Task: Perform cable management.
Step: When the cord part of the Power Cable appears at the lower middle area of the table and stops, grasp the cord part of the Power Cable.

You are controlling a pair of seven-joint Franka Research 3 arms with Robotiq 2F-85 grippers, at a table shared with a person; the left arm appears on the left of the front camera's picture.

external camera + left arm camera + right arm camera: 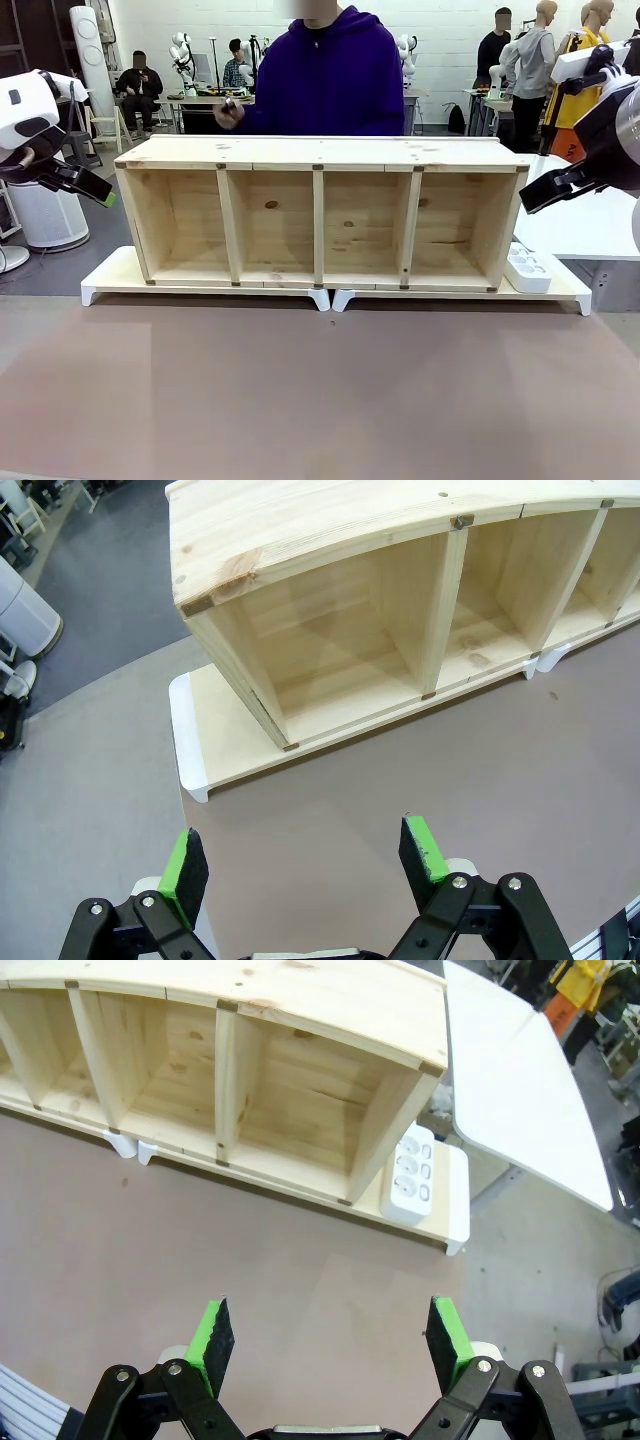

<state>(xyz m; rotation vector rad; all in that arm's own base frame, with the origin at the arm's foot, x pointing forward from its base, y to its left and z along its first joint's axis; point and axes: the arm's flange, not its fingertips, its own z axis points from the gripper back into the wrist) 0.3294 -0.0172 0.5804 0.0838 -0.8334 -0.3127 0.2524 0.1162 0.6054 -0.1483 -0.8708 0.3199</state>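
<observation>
The cable is out of view; a person in a purple hoodie stands behind the wooden shelf (320, 152) with a hand (229, 110) closed on a small dark thing, too small to tell what. The shelf (330, 520) (300, 1000) lies on its side with four empty compartments facing me. My left gripper (92, 188) (305, 865) hovers open off the shelf's left end, nothing between its green pads. My right gripper (530, 200) (335, 1345) hangs open off the shelf's right end, also holding nothing.
A white power strip (527, 268) (410, 1176) lies on the low white-footed board (110, 275) beside the shelf's right end. A white table (590, 225) (520, 1090) stands to the right. Bare brown tabletop (320, 390) stretches in front of the shelf.
</observation>
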